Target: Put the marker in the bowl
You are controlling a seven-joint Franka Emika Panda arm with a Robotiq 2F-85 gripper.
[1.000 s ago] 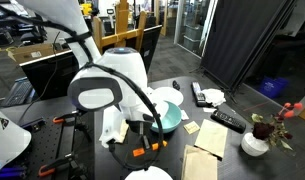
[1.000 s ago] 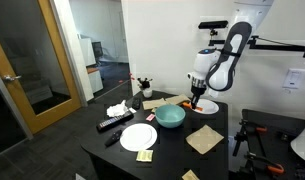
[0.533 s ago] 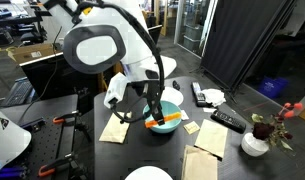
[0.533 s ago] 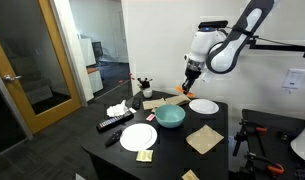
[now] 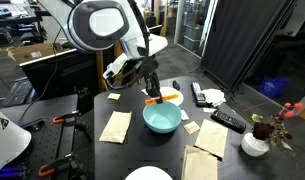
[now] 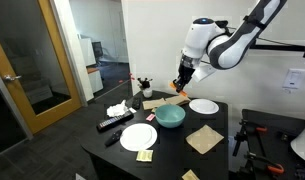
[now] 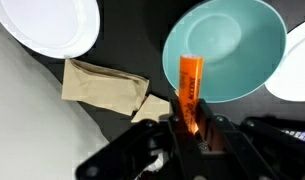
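Pinching the marker [image 7: 190, 80] in the gripper [image 7: 192, 128], clamping tight near its middle and leaving the orange barrel jutting out on both sides of the fingertips. Hovering high over the table [image 5: 87, 135], touching nothing on it.

Pointing the marker's free end, in the wrist view, over the inside of the bowl [image 7: 232, 45], which is lying ahead of the fingertips with its teal hollow facing up. Keeping a white plate [image 7: 42, 25] far ahead and off to one side, a second white plate [image 7: 297, 80] just past the bowl on the opposite side, and a crumpled brown napkin [image 7: 102, 85] close beside the marker, below the first plate.

Holding, in an exterior view, the marker [image 5: 160, 98] above the bowl [image 5: 162, 120], over its far rim rather than its middle, well clear of the rim. Leaving the black remotes [image 5: 229, 120] and the small white pot [image 5: 255, 143] well apart, beyond the bowl.

Hanging, in an exterior view, with the gripper [image 6: 182, 84] higher than the bowl [image 6: 170, 116] and slightly off to its side, with the marker showing as a small orange bar between the fingers.
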